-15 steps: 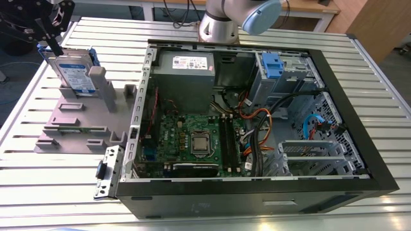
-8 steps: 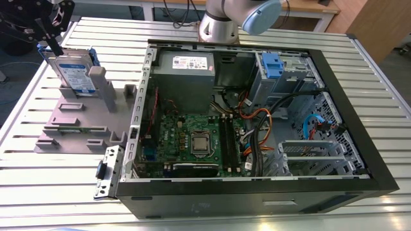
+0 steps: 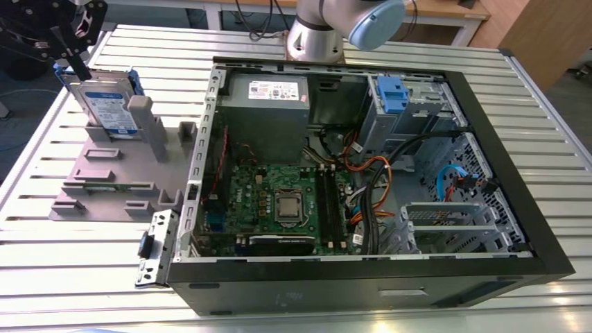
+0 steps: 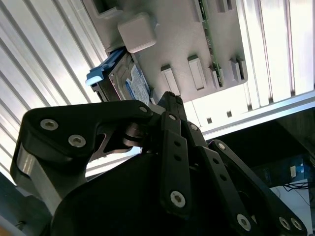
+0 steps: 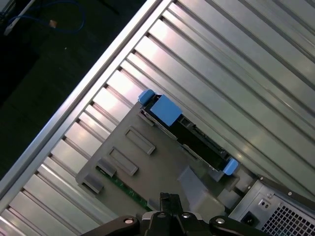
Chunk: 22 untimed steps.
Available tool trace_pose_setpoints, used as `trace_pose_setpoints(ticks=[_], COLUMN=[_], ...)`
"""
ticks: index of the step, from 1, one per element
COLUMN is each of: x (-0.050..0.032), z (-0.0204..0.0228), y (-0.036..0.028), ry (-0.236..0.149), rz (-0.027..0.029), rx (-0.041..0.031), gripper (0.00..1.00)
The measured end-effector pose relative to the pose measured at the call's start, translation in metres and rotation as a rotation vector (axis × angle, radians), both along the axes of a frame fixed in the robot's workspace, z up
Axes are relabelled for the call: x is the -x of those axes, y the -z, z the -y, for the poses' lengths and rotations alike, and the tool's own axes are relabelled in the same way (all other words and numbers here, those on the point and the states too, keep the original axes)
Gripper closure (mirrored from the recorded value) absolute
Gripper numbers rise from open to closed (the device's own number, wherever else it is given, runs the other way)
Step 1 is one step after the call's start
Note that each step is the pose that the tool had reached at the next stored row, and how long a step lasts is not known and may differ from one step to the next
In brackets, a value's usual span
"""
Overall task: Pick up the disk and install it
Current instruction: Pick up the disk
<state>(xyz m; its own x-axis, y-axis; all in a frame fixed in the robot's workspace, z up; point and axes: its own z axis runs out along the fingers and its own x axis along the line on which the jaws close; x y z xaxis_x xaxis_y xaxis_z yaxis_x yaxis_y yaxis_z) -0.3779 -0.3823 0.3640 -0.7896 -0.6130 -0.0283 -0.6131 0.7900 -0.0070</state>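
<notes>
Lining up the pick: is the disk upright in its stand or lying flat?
Upright. In the exterior view the disk stands on edge in the grey stand, label face vertical beside a post.

Mostly metal and plastic in this one

The table [image 3: 518,90] is bare ribbed aluminium, pretty shiny, with glare all over the slats. The disk [image 3: 104,104] is smooth silver metal with a paper-looking label, framed by a slightly glossy blue plastic bracket [image 5: 165,109]. The stand [image 3: 107,173] is matt grey plastic. The hand [image 3: 76,68] looks matt black, dotted with shiny metal screw heads [image 4: 77,141]. The computer case [image 3: 370,295] is matt black outside and dull bare sheet steel inside. The arm [image 3: 319,28] is smooth silvery metal with a pale blue cap.
</notes>
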Motion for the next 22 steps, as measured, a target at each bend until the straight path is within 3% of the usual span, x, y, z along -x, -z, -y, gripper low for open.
trace_pose_setpoints(ticks=[22], x=[0.0000], z=[0.0000], y=[0.0000], ry=[-0.026], rz=[0.0000], rx=[0.0000], gripper=[0.89])
